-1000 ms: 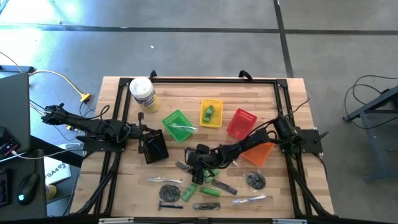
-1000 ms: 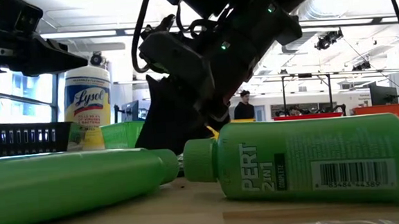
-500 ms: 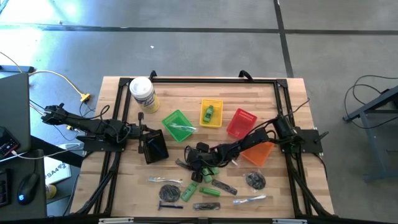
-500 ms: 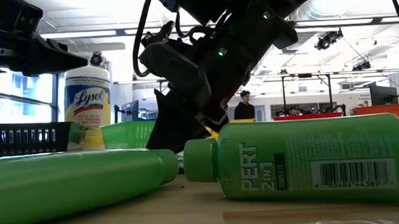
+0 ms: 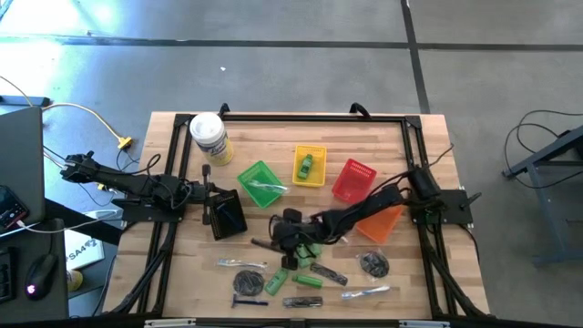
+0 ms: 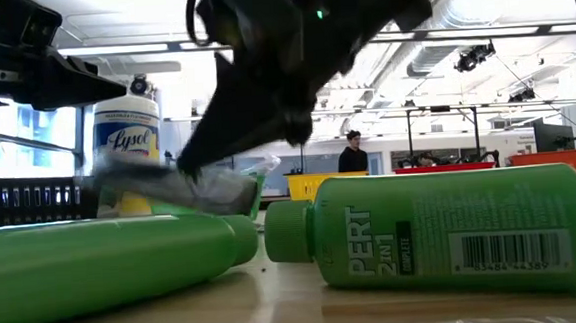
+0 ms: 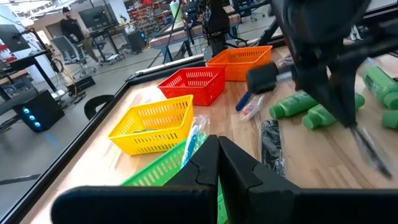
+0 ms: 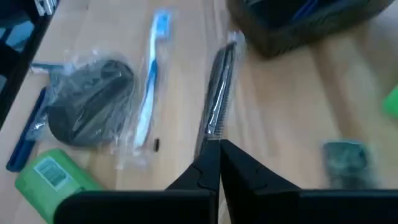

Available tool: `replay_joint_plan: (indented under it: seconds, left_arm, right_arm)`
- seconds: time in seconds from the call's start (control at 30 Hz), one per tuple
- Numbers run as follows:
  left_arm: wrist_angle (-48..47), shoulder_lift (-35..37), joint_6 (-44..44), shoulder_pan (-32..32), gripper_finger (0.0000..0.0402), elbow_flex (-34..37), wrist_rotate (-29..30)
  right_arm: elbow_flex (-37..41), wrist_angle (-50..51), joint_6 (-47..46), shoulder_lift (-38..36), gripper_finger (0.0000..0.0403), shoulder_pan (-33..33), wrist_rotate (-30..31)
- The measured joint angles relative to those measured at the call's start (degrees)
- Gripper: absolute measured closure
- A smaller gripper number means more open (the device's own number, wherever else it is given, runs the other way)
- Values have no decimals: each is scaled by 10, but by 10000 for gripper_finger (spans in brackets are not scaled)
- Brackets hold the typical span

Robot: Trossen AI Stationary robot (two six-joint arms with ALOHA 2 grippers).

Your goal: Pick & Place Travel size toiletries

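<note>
Comb (image 8: 219,93), dark and slim, is pinched at one end by the right fingers (image 8: 214,152) over mid-bench, long axis stretching toward the left arm. Green bottle (image 6: 443,230) reads "PERT 2in1". Left fingers (image 7: 217,163) are closed, empty.

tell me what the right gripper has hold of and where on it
The right gripper is shut on one end of a dark slim comb in clear wrap, lifted off the table. The left gripper is shut and holds nothing.
</note>
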State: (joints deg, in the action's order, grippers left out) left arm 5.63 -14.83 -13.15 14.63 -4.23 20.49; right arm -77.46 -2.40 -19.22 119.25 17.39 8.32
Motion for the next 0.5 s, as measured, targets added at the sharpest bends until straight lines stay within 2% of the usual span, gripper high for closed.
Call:
replay_joint_plan:
  seconds: [0.5]
  left_arm:
    - [-3, 0, 2, 0, 402, 0, 0]
  right_arm:
    - [-1, 37, 58, -128, 400, 5, -6]
